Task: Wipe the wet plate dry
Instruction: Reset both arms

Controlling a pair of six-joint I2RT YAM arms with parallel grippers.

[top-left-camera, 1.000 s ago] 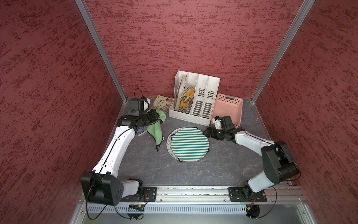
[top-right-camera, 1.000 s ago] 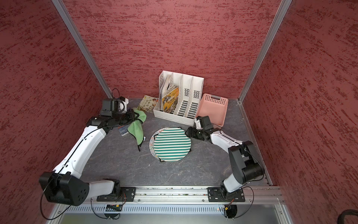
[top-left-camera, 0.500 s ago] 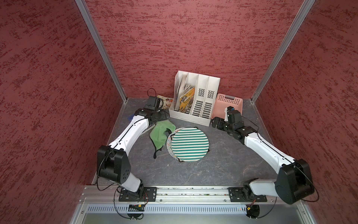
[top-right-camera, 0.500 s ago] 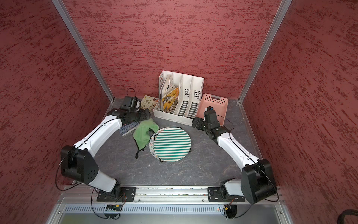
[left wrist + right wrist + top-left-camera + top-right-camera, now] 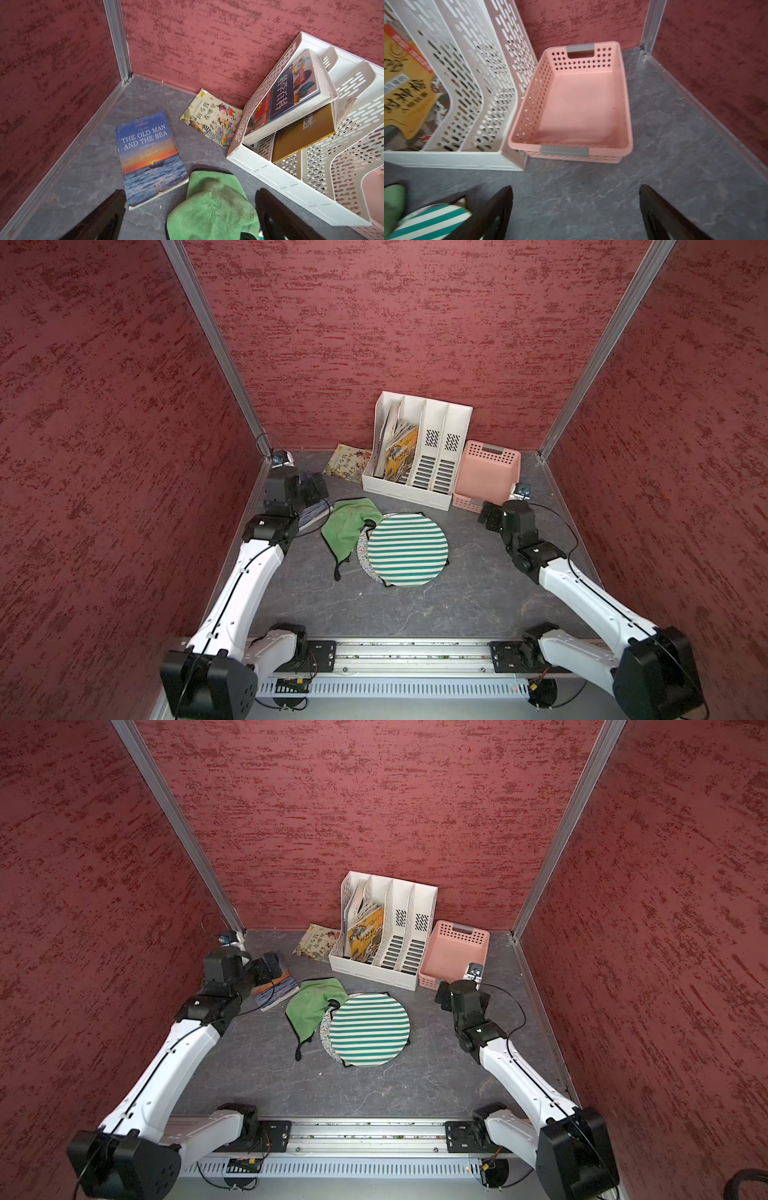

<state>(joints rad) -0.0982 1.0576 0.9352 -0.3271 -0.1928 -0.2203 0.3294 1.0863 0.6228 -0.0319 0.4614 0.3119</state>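
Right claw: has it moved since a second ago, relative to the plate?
Yes. The right claw has backed away from the striped plate toward the pink basket, and now stands open in front of it.

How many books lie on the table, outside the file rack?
2. The blue book lies beside the green cloth; the picture book lies by the back wall, next to the white file rack. Others may be hidden.

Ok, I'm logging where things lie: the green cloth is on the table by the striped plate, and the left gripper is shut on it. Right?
Not quite. The left gripper is open, fingers spread wide and holding nothing, as the left wrist view shows. The green cloth does lie on the table by the striped plate.
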